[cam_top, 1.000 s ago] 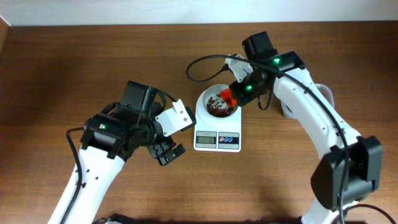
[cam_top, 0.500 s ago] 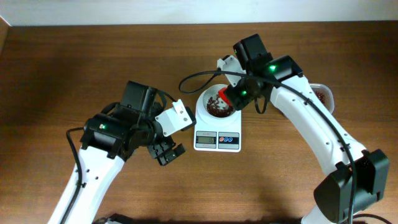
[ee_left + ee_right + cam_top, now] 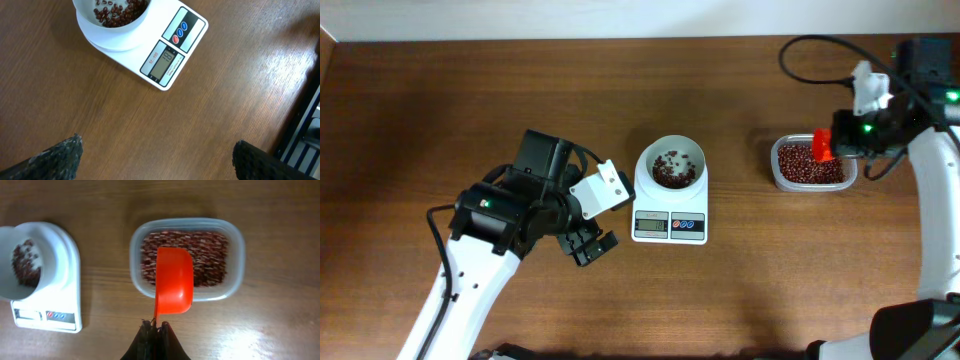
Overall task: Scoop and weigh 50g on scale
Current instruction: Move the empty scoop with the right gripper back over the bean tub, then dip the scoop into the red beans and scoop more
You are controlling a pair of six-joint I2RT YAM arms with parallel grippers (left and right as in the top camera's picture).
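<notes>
Nearest, at the left, the left gripper (image 3: 592, 247) hangs wide open and empty above the bare tabletop (image 3: 470, 120), just left of the scale (image 3: 669, 226). The scale's display (image 3: 162, 62) faces near, and its digits read about 18. On the scale's far half sits the bowl (image 3: 670, 152), holding a small heap of beans (image 3: 670, 172) that leaves much of its white floor showing. Well to the right and slightly farther off is the tub (image 3: 187, 222), filled with more beans. The right gripper (image 3: 155, 326) is clamped on the handle of the scoop (image 3: 174, 285), which hovers over the tub's middle part with no beans showing in it. This looks like the refill step, with the weight probably short of target. The next move calls for dipping the scoop into the tub, lifting it level, carrying it left over the bowl and tipping gently, a few beans at a time, so the reading doesn't overshoot.
</notes>
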